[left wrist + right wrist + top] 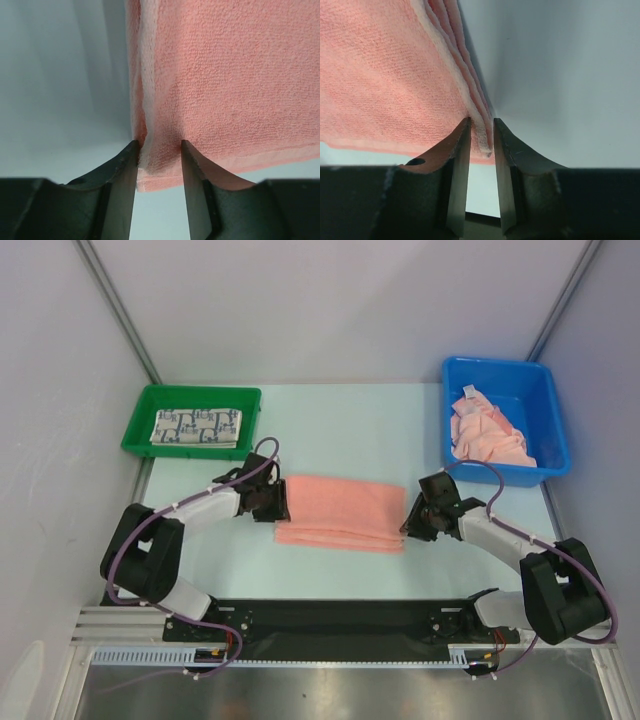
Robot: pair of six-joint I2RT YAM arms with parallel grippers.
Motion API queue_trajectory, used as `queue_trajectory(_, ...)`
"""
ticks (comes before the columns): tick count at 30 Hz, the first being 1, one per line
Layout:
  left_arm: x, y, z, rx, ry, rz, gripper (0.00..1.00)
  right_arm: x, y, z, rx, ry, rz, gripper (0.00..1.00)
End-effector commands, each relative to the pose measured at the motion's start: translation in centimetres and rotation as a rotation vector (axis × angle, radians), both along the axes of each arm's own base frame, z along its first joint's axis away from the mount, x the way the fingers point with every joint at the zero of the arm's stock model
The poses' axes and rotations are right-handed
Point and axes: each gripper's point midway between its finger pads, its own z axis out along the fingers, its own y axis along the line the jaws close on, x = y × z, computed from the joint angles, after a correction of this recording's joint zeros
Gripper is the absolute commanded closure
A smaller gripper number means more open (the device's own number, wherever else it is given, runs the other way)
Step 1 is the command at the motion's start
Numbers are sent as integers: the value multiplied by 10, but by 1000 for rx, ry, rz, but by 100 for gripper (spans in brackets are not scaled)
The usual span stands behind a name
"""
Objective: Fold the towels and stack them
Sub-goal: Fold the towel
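Salmon-pink terry cloth fills the middle of the desk (345,430): we see the pink towel (340,512) lying folded in several layers, flat, between the two arms. The left tool (274,504) is closing on the towel's left end; in its wrist view the left tool (159,150) has both fingers around the near corner of the pink towel (235,85). The right tool (409,523) grips the opposite end, and from its wrist the right tool (481,125) pinches the stacked layer edges of the pink towel (385,75). At the far left a green tray (138,432) holds a folded patterned towel (197,428), white with blue-grey print. At the far right a blue bin (556,430) holds crumpled pink towels (488,435)
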Motion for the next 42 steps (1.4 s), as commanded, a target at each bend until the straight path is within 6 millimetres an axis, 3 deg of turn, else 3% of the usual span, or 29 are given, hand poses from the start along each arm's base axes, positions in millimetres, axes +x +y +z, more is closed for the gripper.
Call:
queue_trajectory(1, 7, -1, -2, -12, -13, 32, 57, 10, 1, 5, 6, -47, -26, 71)
queue_trajectory(5, 6, -2, -8, -17, 0, 37, 66, 11, -4, 3, -18, -54, -43, 81)
queue_trajectory(8, 6, 0, -7, -3, 5, 43, 86, 12, -5, 5, -28, -60, -38, 97)
queue_trajectory(9, 7, 1, -5, 3, 4, 43, 96, 13, -5, 7, -30, -67, -30, 100)
queue_trajectory(10, 7, 2, -2, 9, 2, 41, 100, 14, -6, 10, -35, -71, -28, 100)
queue_trajectory(16, 9, 14, 30, 92, 0, 16, 100, 20, -7, 34, -54, -108, -4, 100)
queue_trajectory(21, 6, 10, 49, 71, -3, -18, 100, 23, -4, 55, -36, -137, 13, 100)
queue_trajectory(26, -2, 3, 34, 33, 34, -37, 98, 16, -3, 44, -19, -106, -5, 97)
queue_trajectory(30, -8, -3, 23, -8, 53, -47, 100, 6, 0, 30, 1, -68, -15, 72)
queue_trajectory(42, -14, -2, 8, -1, 77, -51, 100, 0, 16, 18, 6, -69, -17, 65)
